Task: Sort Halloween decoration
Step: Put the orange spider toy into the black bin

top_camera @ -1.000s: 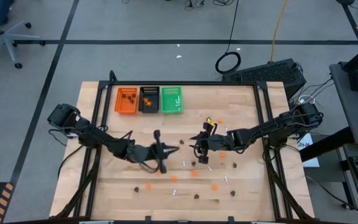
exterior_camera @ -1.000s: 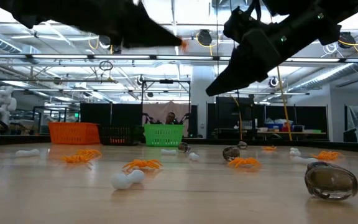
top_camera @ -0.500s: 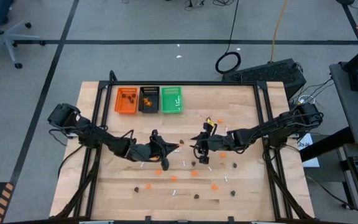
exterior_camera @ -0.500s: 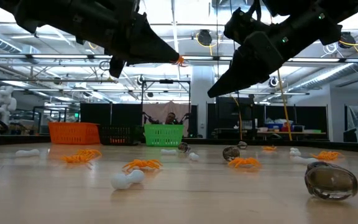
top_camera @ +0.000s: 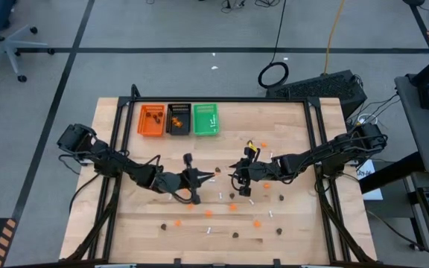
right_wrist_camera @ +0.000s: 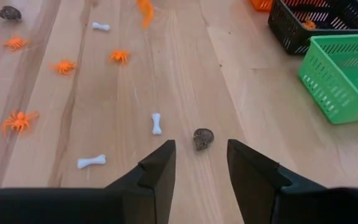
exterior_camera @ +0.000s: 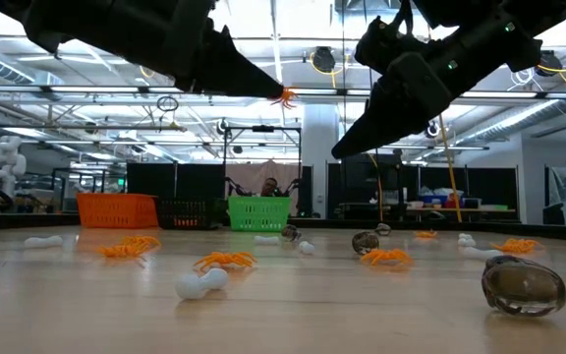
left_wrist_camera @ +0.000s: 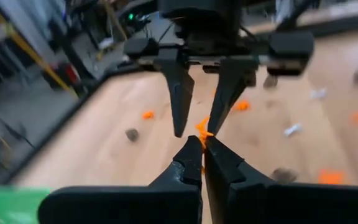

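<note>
Orange spider [left_wrist_camera: 202, 131] sits pinched at the tips of the left hand [top_camera: 207, 177], whose fingers [left_wrist_camera: 188, 162] are pressed together on it, held up off the wooden surface [top_camera: 296, 223]. In the low view the spider [exterior_camera: 285, 96] shows at the tip of that hand [exterior_camera: 268, 90], well above the wood. The left hand is out from the green tray [top_camera: 205, 119], toward the middle of the surface.

The right hand [top_camera: 237, 177] hangs farther from the green tray than the left hand and faces it, the two near each other but apart. Its fingers [right_wrist_camera: 156, 171] are spread with nothing between them. Under it on the wood lie a dark skull [right_wrist_camera: 202, 138] and a white bone [right_wrist_camera: 156, 123], with a second bone [right_wrist_camera: 91, 162] and several orange spiders [right_wrist_camera: 18, 119] scattered beyond.

Beside the green tray stand a black tray [top_camera: 179, 119] and, past that, an orange tray [top_camera: 152, 120], all three in a row at the far edge. More spiders, skulls and bones lie loose across the near half of the surface, well apart from the green tray; a clear-brown skull [exterior_camera: 524, 285] lies closest in the low view.
</note>
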You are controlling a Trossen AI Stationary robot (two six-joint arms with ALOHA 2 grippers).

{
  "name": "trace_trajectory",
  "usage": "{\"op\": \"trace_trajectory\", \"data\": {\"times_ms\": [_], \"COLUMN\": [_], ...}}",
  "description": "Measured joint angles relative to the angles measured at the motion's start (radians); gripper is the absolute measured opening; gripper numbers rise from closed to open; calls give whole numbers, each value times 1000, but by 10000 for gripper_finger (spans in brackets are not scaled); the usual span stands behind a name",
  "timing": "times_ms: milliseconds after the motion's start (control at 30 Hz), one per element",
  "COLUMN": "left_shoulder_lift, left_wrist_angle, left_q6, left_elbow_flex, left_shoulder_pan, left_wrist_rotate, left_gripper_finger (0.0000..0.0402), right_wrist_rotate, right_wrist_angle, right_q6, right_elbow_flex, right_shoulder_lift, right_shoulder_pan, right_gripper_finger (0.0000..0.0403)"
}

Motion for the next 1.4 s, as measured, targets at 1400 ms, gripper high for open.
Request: {"op": "trace_trajectory", "data": {"times_ms": [1400], "left_shoulder_lift": [-384], "left_wrist_angle": [-303], "left_q6": [613], "left_elbow_flex": [1], "left_shoulder_pan": [142], "left_wrist_rotate": [-140], "left_gripper_finger": [0], "right_wrist_rotate": [1], "right_wrist_angle": [-18], "right_q6": [6], "right_elbow_flex": [0], "right_shoulder_lift": [0], "right_shoulder_pan": [0], "right_gripper_finger": [130]}}
